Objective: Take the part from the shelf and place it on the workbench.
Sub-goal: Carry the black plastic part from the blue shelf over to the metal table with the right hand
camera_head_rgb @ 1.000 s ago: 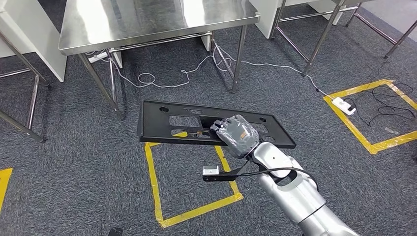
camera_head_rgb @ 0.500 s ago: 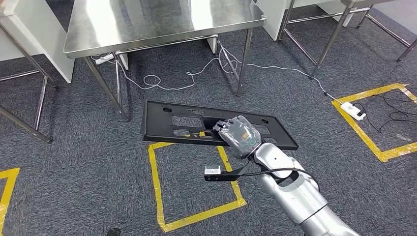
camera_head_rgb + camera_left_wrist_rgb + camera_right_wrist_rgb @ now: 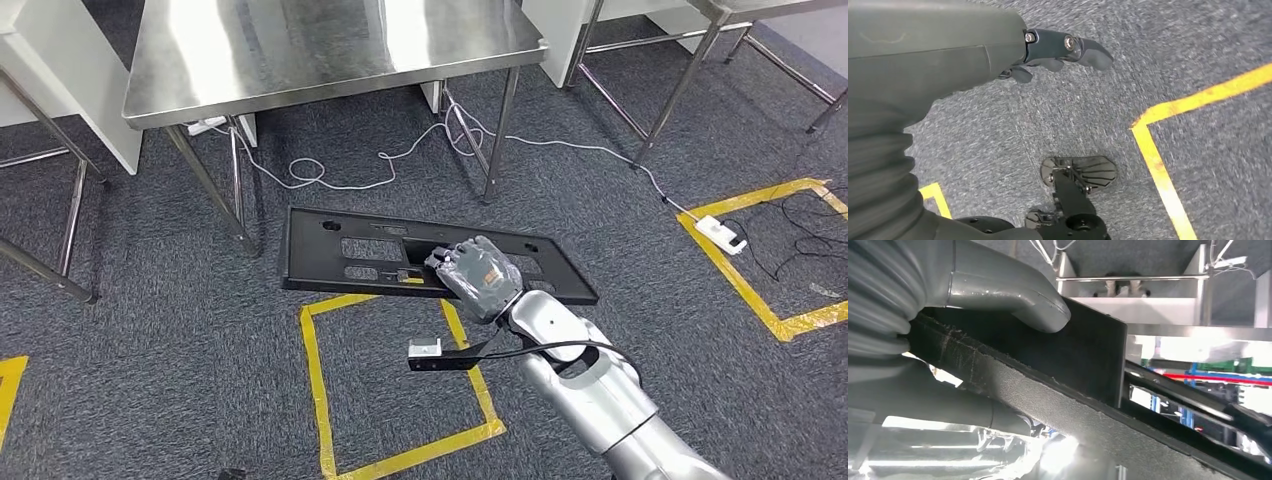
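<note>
1. One part (image 3: 330, 250), long, flat, black, carried level above the floor, short of the table (image 3: 300, 50).
2. Clamped mid-length by right hand (image 3: 480, 275); left hand (image 3: 1058, 50) hanging, holding nothing.
3. Probably stiff, light, prone to tipping; grip best kept central.
</note>
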